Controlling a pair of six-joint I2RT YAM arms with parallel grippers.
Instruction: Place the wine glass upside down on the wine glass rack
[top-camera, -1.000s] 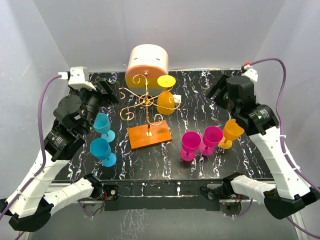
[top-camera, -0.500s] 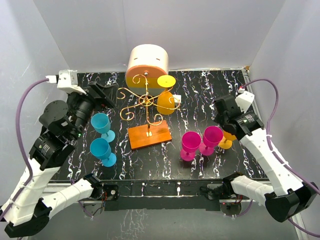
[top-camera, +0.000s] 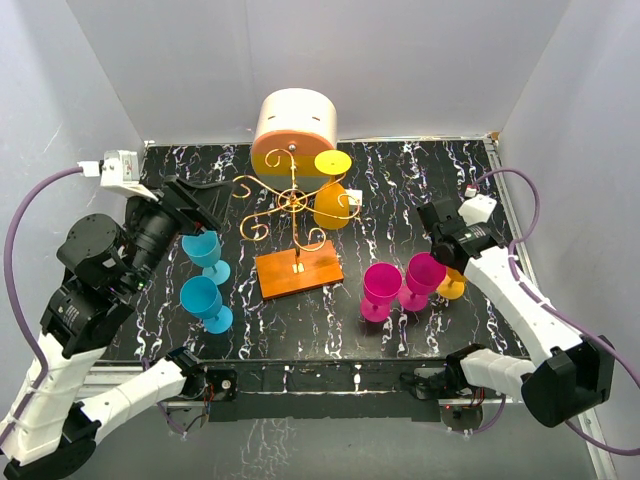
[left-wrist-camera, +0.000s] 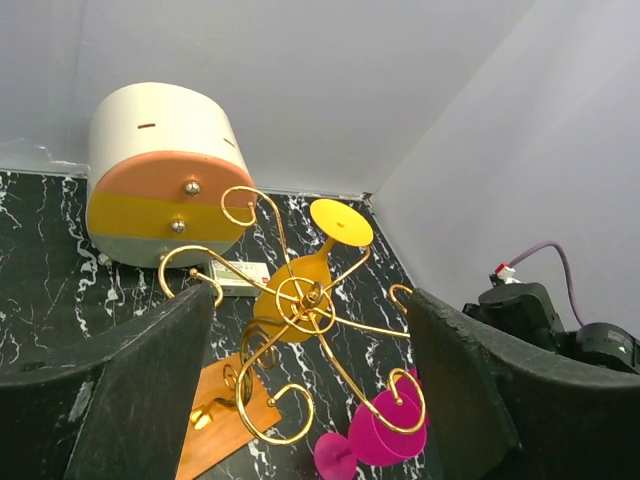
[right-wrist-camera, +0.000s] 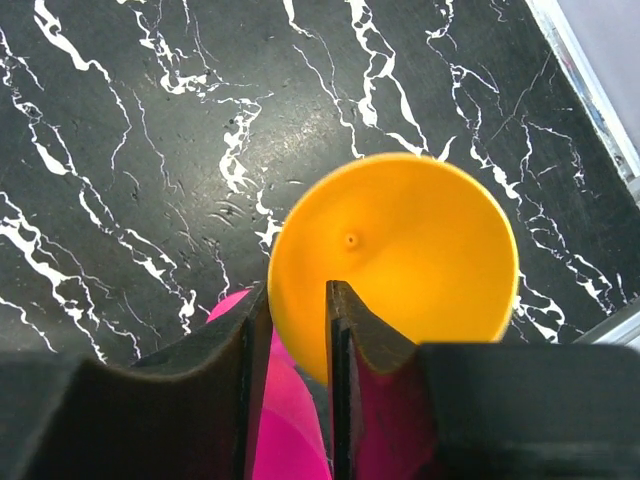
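My right claw (right-wrist-camera: 298, 330) is narrow, one finger on each side of the orange wine glass (right-wrist-camera: 400, 270) rim; I cannot tell if it grips. The glass stands right of the wine glass rack (top-camera: 293, 215). A second ago this claw was wide and farther back. My left claw (left-wrist-camera: 310, 340) is wide, holding nothing.

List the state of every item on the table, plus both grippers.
left gripper: open, empty.
right gripper: nearly closed, grip unclear.
wine glass rack: upright, one glass on it.
hung yellow glass: upside down on rack.
table yellow glass: upright, right gripper astride its rim.
far blue glass: upright.
near blue glass: upright.
left magenta glass: upright.
right magenta glass: upright.
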